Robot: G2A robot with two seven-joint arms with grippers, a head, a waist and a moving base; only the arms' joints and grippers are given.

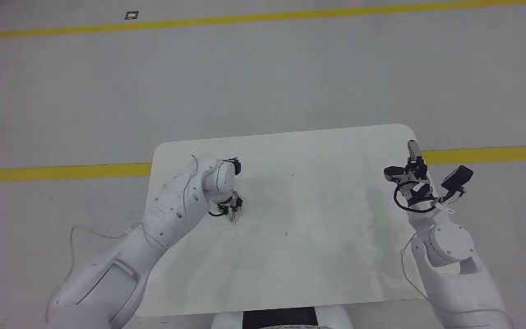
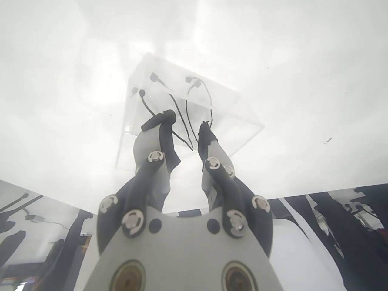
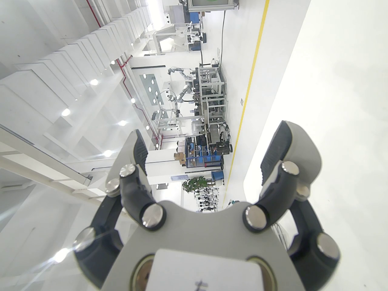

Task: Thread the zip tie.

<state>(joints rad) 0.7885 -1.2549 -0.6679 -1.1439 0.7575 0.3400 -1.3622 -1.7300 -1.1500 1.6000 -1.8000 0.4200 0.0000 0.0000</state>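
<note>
A clear plastic block (image 2: 224,107) lies on the white table (image 1: 329,247), with thin black zip ties (image 2: 188,104) looped through it and their heads (image 2: 154,77) on its top face. My left gripper (image 2: 187,124) hangs right over the block's near edge. It is open, its black fingertips (image 2: 166,118) on either side of the zip tie strands. In the top view the left gripper (image 1: 234,206) is at the table's left-middle. My right gripper (image 3: 209,140) is open and empty, held up at the table's right edge (image 1: 404,163), well away from the block.
The table's middle and right stretch out white and bare between the two arms. A yellow floor line (image 1: 74,172) runs behind the table. The right wrist view looks out over the workshop hall with distant machine racks (image 3: 209,98).
</note>
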